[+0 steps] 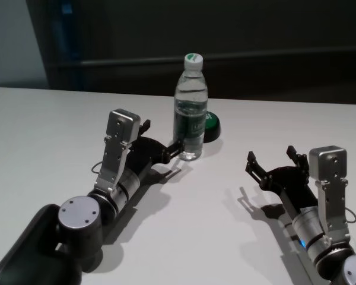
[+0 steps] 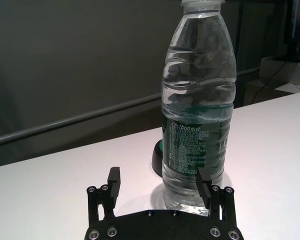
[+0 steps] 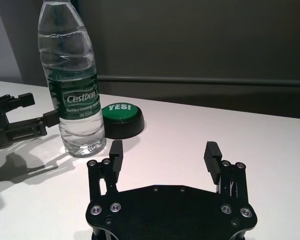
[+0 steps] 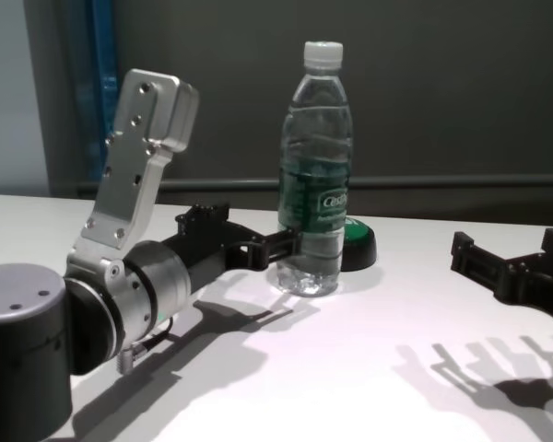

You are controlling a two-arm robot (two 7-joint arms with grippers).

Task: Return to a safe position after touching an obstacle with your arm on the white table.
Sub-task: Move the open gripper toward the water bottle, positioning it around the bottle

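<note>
The clear water bottle (image 1: 190, 104) with a white cap and dark green label stands upright on the white table (image 1: 47, 130), near its far edge. My left gripper (image 1: 161, 136) is open and low over the table, just left of the bottle. One of its fingertips (image 1: 177, 146) is against the bottle's lower part. In the left wrist view the bottle (image 2: 200, 100) stands right in front of one finger (image 2: 204, 182), not between the jaws. My right gripper (image 1: 270, 154) is open and empty, well to the right of the bottle.
A low round green button (image 1: 210, 126) marked "YES!" on a black base sits just behind and right of the bottle. A dark wall with a rail runs behind the table's far edge. Bare tabletop (image 4: 369, 368) lies between my two arms.
</note>
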